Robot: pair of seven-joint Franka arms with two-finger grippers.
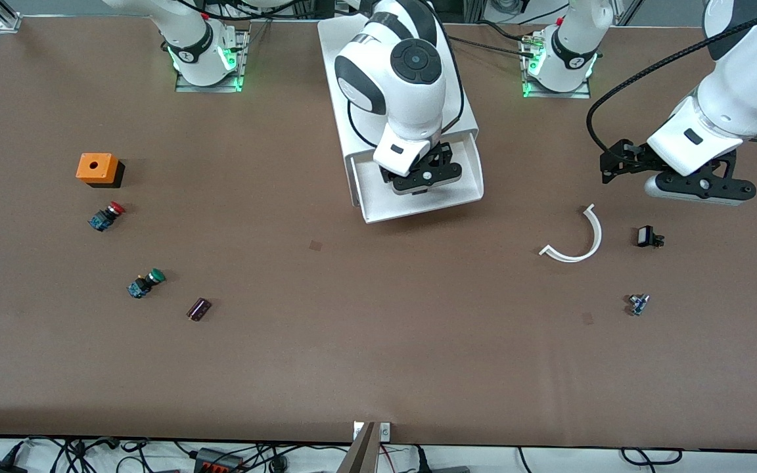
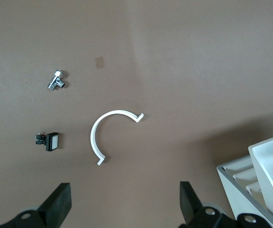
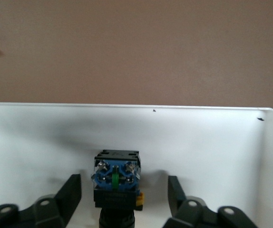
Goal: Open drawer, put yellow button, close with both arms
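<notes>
Resting in glossy drawer: blocky yellow button

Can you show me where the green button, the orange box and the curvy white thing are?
Green-capped pushbutton (image 1: 154,276): front view, on its green cap.
Orange square box with a hole (image 1: 95,167): front view, on its top face.
Curved white plastic strip (image 1: 593,242): front view, on its bend.

Drawer — smooth white plastic; table — matt brown.

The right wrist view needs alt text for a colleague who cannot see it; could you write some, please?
A small pushbutton switch with a black and blue body lies in the open white plastic drawer, between the right hand's spread black fingers. Brown table shows past the drawer's front wall.
</notes>
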